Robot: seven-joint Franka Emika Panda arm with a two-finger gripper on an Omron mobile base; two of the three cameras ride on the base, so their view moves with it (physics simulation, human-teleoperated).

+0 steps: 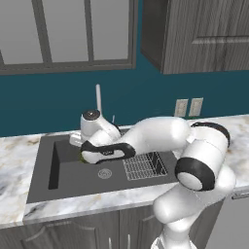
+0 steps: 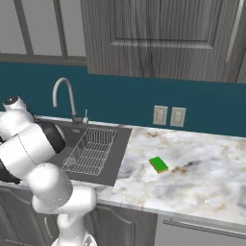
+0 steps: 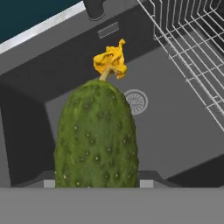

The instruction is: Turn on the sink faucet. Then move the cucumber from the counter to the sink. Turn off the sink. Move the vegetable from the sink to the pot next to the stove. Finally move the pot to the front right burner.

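Observation:
The cucumber (image 3: 96, 135), dark green and bumpy with a yellow withered flower at its tip, stands between the fingers of my gripper (image 3: 97, 183), which is shut on it. It hangs over the dark-grey sink (image 3: 179, 131), above the round silver drain (image 3: 136, 101). In the left base view my gripper (image 1: 85, 155) is held up above the sink (image 1: 63, 187), and a sliver of the green cucumber (image 1: 82, 158) shows under the hand. The sink faucet (image 1: 98, 97) (image 2: 65, 93) rises behind the basin. I see no water running from it.
A wire rack (image 1: 143, 165) (image 2: 91, 149) fills the right part of the basin. A green sponge (image 2: 158, 165) lies on the marble counter (image 2: 202, 178) right of the sink. Two wall outlets (image 2: 168, 116) sit on the teal backsplash.

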